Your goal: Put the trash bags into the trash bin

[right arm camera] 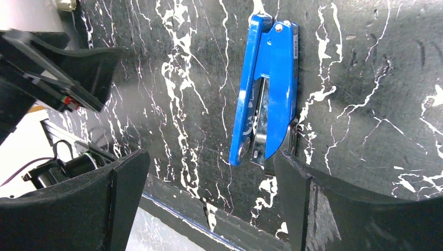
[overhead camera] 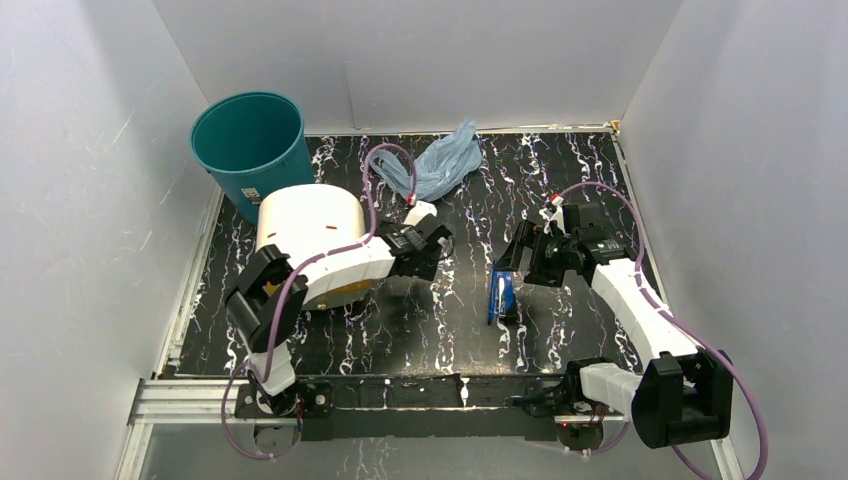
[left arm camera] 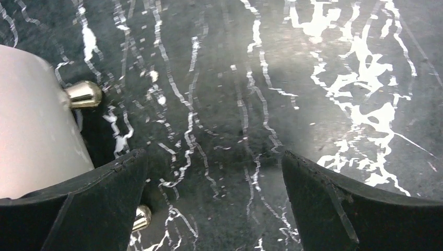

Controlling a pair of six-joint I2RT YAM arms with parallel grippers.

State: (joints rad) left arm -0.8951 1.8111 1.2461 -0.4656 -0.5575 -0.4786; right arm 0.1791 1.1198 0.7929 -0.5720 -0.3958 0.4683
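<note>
Black-jawed left gripper (left arm camera: pixel 213 157) and right gripper (right arm camera: pixel 211 157) hover, spread.

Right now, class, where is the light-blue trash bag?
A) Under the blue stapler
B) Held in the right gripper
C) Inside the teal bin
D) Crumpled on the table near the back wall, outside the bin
D: the top view shows the trash bag lying crumpled on the table by the back wall, apart from the trash bin and to its right.
</note>
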